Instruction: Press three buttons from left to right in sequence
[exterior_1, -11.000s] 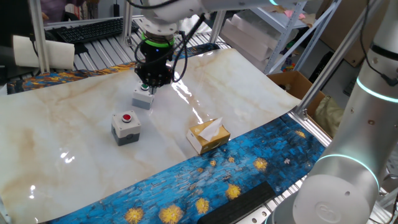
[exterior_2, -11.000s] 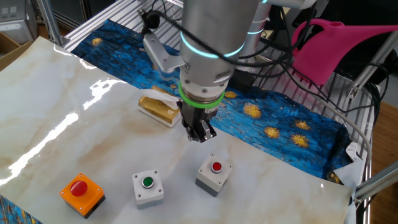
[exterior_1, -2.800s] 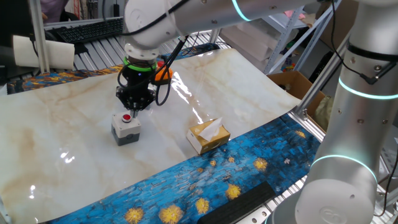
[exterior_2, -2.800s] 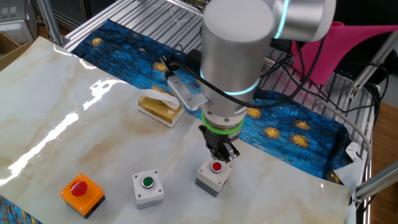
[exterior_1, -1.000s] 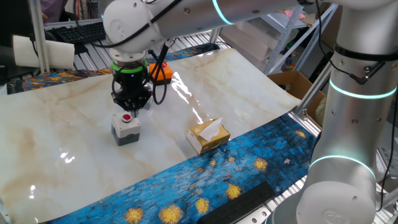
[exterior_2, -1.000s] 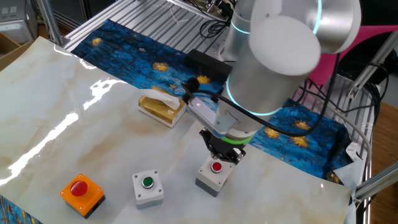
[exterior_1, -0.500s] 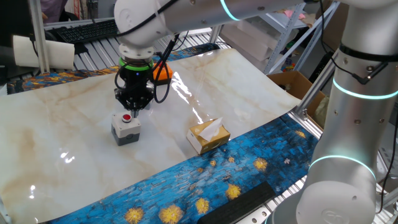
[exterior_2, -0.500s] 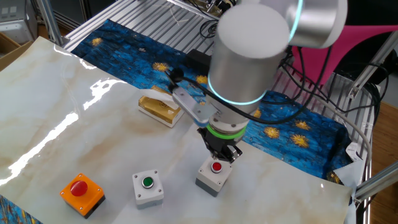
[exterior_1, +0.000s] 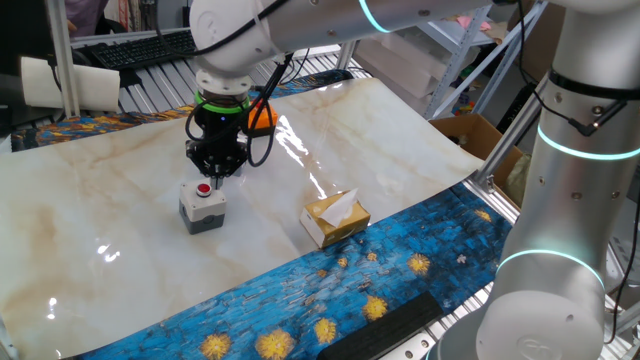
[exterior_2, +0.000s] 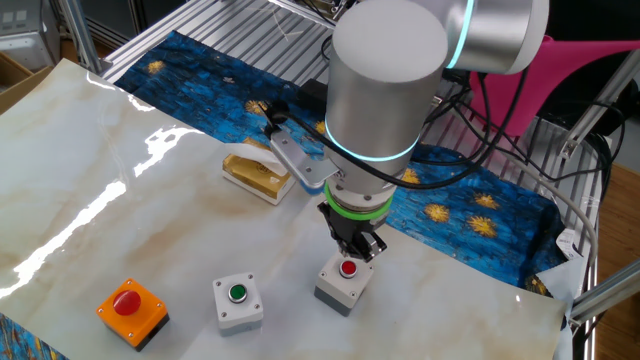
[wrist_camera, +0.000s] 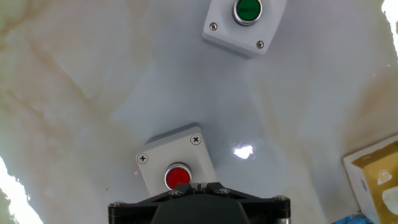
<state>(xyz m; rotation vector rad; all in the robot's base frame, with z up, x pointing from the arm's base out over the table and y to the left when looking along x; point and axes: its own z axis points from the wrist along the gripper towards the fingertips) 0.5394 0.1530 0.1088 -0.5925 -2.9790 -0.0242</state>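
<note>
The grey box with the red button (exterior_1: 203, 206) lies on the marble table; it also shows in the other fixed view (exterior_2: 343, 281) and the hand view (wrist_camera: 176, 163). My gripper (exterior_1: 214, 173) hangs just above and behind its red button (wrist_camera: 177, 177), fingertips touching each other, holding nothing. In the other fixed view the gripper (exterior_2: 352, 252) sits right over that box. The grey box with the green button (exterior_2: 238, 301) lies beside it and shows in the hand view (wrist_camera: 244, 22). The orange box with the red button (exterior_2: 131, 309) lies furthest along; the arm partly hides it (exterior_1: 262, 117).
A tan tissue box (exterior_1: 335, 218) lies near the blue patterned cloth (exterior_1: 330, 290), also in the other fixed view (exterior_2: 258, 175). A keyboard (exterior_1: 140, 48) and metal racks stand beyond the table's far edge. The robot arm's lower part stands at the right.
The upper arm links have swung and the gripper has shifted slightly sideways since the earlier pictures. It stays just above the grey box's red button. The boxes have not moved.
</note>
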